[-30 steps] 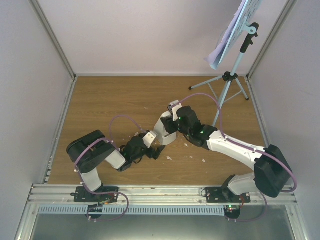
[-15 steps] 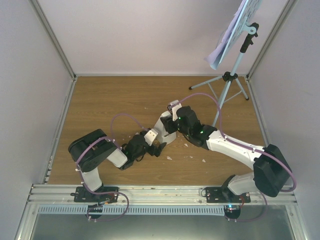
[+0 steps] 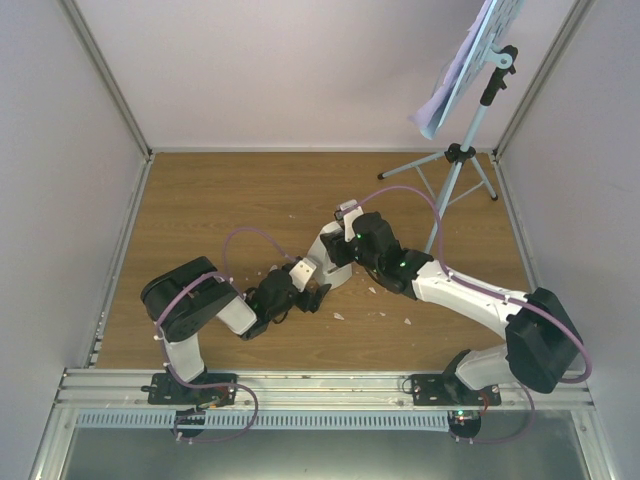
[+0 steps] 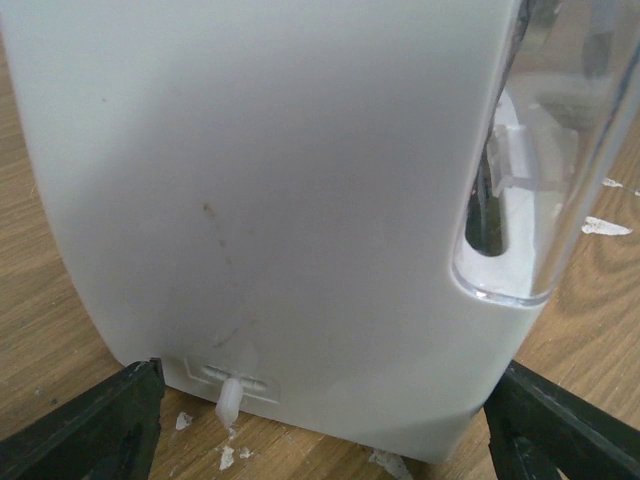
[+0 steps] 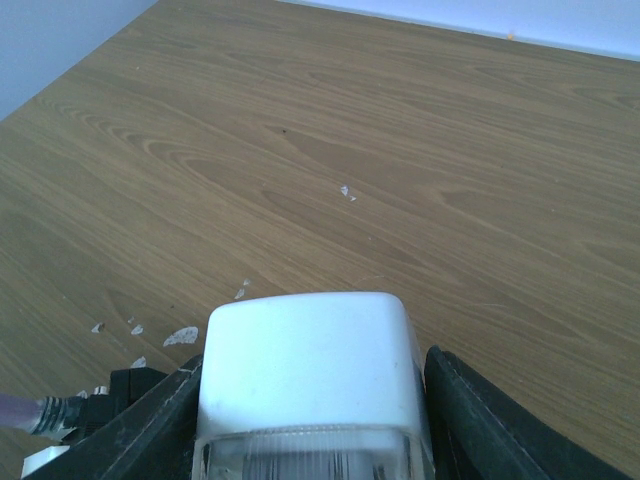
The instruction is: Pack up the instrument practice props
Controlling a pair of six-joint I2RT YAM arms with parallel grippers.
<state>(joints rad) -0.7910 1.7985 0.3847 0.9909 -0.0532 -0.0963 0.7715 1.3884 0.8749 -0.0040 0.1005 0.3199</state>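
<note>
Metronome (image 5: 305, 370), the small white pyramid, sits between the right gripper's (image 5: 310, 440) black fingers (image 5: 150, 425), which press against either side of its narrow top, so that gripper looks closed on it. The left gripper (image 4: 320, 425) is spread wide, its fingertips (image 4: 90, 425) standing at the two lower corners of the metronome's broad white body. Whether they touch the casing cannot be told from the left wrist view. The overhead view shows the metronome (image 3: 322, 258) upright on the wooden table (image 3: 230, 200), near its middle, with both arms meeting over it and small white scraps (image 3: 338, 316) lying around its base. Well apart, in the far right corner, the pale blue music stand (image 3: 470, 130) stands on its tripod legs with the sheet-music pages (image 3: 470, 50) resting on its tilted desk. No box or bag shows in any view. By this, the packing looks barely begun: the metronome is only in hand, and the stand and pages are untouched.
</note>
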